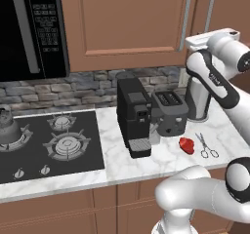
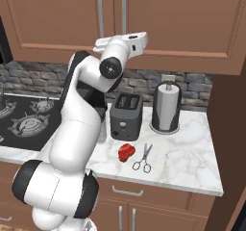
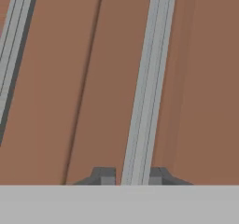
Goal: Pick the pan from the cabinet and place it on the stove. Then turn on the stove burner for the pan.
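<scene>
- You are looking at the cabinet (image 2: 163, 20), a brown wooden wall unit with flat panel doors, hanging above the worktop with its doors closed.
- Its long silver bar handles (image 2: 101, 14) are standing upright on either side of the seam between two doors; in the hand view one handle (image 3: 148, 85) is running close up between the two dark tips.
- The stove (image 1: 49, 145), a flat black gas cooktop, is lying flush in the worktop, small silver knobs (image 1: 45, 169) lining its front edge.
- The stove burner (image 1: 68, 145), large, grey and ringed, is sitting under its pronged grate, carrying nothing.
</scene>
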